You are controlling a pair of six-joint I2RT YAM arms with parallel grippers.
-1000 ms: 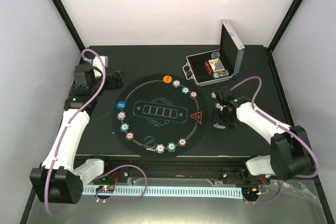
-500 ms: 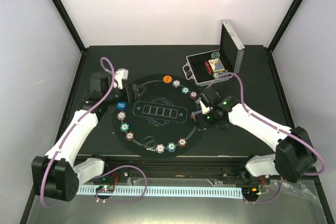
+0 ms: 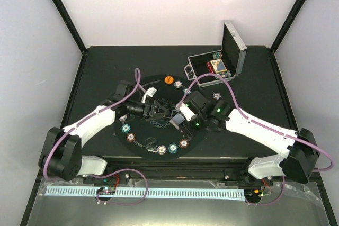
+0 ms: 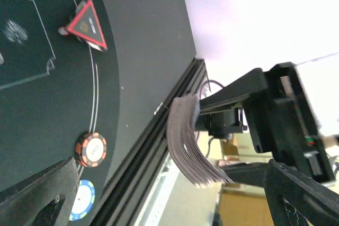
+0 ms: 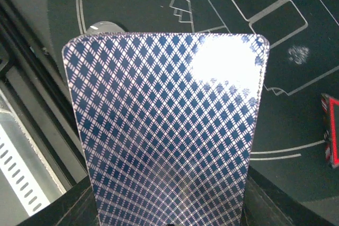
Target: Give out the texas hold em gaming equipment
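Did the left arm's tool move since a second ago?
Yes. The left tool swung right and nearer, from off the far-left edge of the black mat to over its middle, below the orange disc, toward the playing cards in the right tool.

The card deck (image 5: 169, 130) fills the right wrist view, its near end cut off below. The red triangle marker (image 5: 331, 130) is clipped rightward. The silver case (image 3: 233, 46) holds contents too small to tell.
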